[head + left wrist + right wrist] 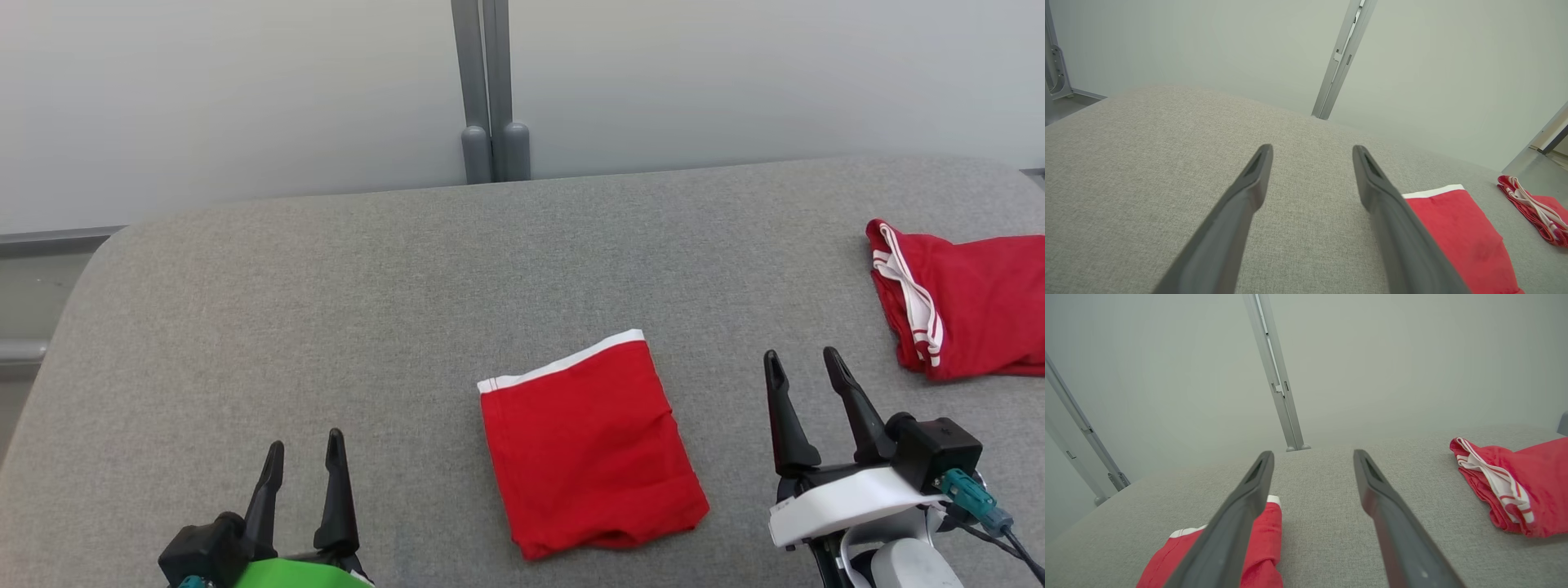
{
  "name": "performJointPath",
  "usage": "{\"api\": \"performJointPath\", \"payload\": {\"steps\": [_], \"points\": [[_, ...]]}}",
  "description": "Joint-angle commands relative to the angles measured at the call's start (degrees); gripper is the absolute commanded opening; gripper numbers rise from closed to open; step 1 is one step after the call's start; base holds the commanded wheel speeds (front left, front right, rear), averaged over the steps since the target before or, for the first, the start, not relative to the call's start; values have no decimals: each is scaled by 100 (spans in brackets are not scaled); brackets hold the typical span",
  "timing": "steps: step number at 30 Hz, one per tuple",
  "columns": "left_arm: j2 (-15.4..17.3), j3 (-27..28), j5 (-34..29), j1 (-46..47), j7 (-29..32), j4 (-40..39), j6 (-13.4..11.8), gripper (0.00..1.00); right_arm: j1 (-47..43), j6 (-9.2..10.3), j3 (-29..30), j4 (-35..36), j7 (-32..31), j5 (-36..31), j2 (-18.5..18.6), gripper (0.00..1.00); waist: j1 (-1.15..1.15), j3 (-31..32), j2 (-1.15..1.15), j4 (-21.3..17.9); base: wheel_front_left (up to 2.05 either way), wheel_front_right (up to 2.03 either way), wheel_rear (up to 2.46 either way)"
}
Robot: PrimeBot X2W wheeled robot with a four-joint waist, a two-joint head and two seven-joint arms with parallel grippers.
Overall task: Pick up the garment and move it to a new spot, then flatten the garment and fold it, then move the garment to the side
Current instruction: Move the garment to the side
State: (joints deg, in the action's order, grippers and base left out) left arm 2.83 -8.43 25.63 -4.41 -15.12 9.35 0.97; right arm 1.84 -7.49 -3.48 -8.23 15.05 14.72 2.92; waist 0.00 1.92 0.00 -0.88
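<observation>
A red garment with a white band [589, 445] lies folded into a rough rectangle near the front middle of the grey padded table [326, 310]. It also appears at the lower right of the left wrist view [1461, 241] and the lower left of the right wrist view [1257, 547]. My left gripper [304, 451] stands open to the garment's left, nothing between its fingers [1249, 192]. My right gripper [802, 359] is open just right of the garment, apart from it, fingers [1376, 490] empty.
A second red garment with white stripes [955, 298] lies bunched at the table's far right edge, seen too in the wrist views [1515, 486] [1535, 208]. A grey post [490, 90] stands against the pale wall behind the table.
</observation>
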Motion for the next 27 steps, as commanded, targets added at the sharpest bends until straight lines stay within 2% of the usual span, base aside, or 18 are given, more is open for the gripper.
{"api": "performJointPath", "payload": {"steps": [1,12,18,22,27], "points": [[15,8,-31,-81,-1,5,-18,100,-21,1,-13,-25,15,51,1,100,0,-3,0,3,0,0,0],[15,20,-95,-35,-1,48,-23,100,21,1,42,-75,15,13,1,100,0,-26,0,15,0,0,0],[15,-15,-98,22,0,53,-9,100,165,1,140,-276,11,-309,-1,100,0,-65,0,96,0,0,0],[15,-57,-72,68,-1,49,-15,100,437,2,-89,-592,-591,-350,191,100,0,-119,0,209,0,0,0],[16,-117,-7,139,0,51,-32,100,808,1,-637,-1032,-1625,110,538,100,0,-253,0,424,0,0,0]]}}
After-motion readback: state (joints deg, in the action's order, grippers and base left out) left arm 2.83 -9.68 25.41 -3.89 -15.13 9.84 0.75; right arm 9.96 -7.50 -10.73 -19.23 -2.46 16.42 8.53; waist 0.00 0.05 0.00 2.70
